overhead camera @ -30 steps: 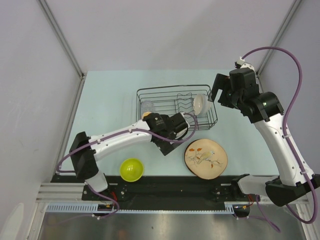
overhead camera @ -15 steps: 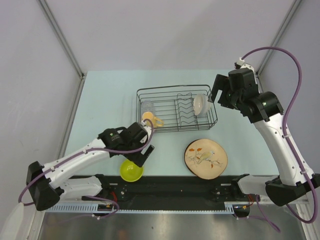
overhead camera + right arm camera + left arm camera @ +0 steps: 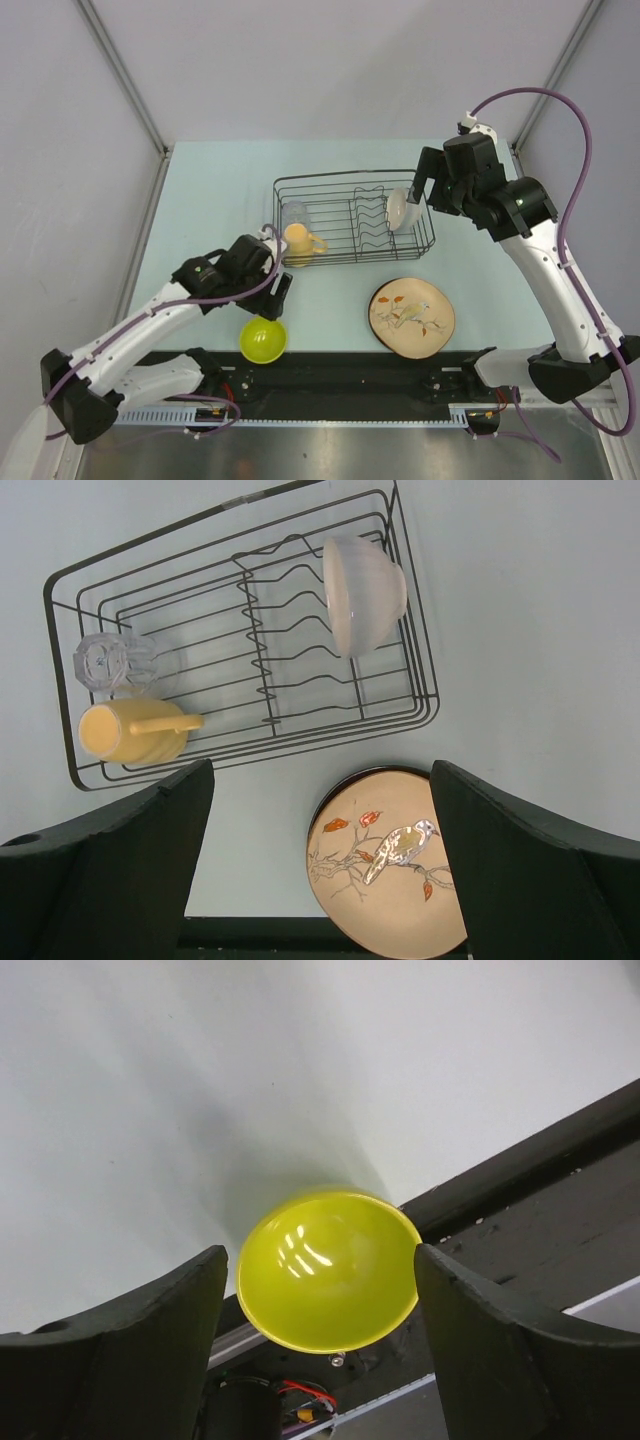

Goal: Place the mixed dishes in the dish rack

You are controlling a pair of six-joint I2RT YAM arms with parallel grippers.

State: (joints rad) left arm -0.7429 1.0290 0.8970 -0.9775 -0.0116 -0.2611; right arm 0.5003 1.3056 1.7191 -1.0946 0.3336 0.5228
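Both left jaws wide, lime-green bowl (image 3: 328, 1270) in the gap between them; right jaws likewise wide.

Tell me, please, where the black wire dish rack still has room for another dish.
The black wire dish rack is free in its middle, over the divider prongs, between the yellow-orange mug and the small white bowl. Its left end is crowded: the clear drinking glass sits beside the mug. The table between lime-green bowl and tan plate is bare.
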